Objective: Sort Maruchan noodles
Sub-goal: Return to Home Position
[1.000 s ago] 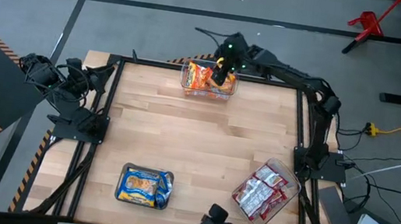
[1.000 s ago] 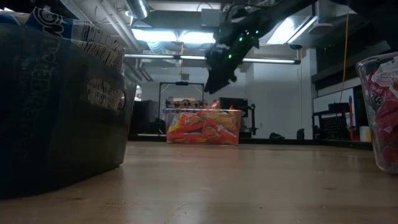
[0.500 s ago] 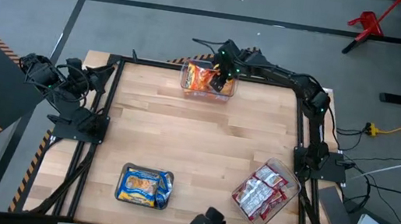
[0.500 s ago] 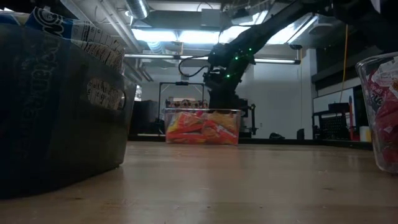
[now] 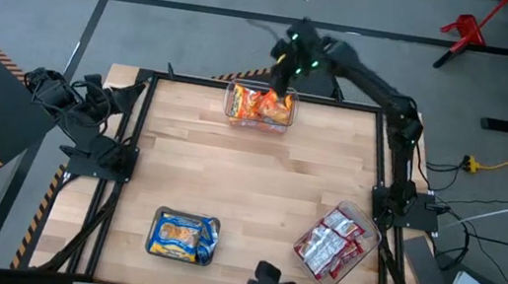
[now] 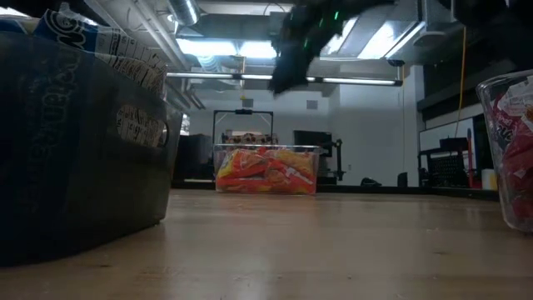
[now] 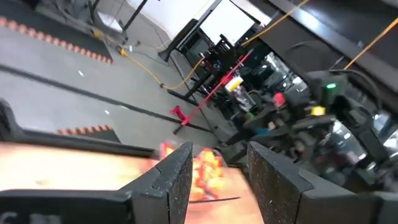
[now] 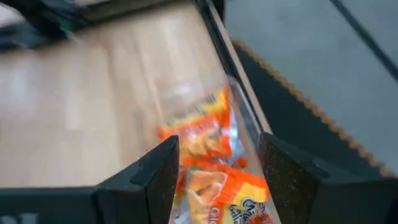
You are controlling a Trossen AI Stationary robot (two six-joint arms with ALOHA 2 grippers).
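The right gripper (image 5: 290,62), fingers apart, hovers above the far bin (image 5: 229,111) of orange packs (image 5: 261,105), while blue packs (image 5: 183,237) lie near-left, red-white packs (image 5: 329,244) near-right, and the left gripper (image 7: 219,158), fingers also apart, waits at the table's (image 5: 248,181) left edge.

The table (image 5: 249,176) is bare through its middle — orange-filled tub (image 5: 261,106), blue-filled tub (image 5: 184,236) and red-filled tub (image 5: 336,243) stand at its edges.

Grey floor (image 5: 254,3), ceiling strip lights (image 6: 208,47)
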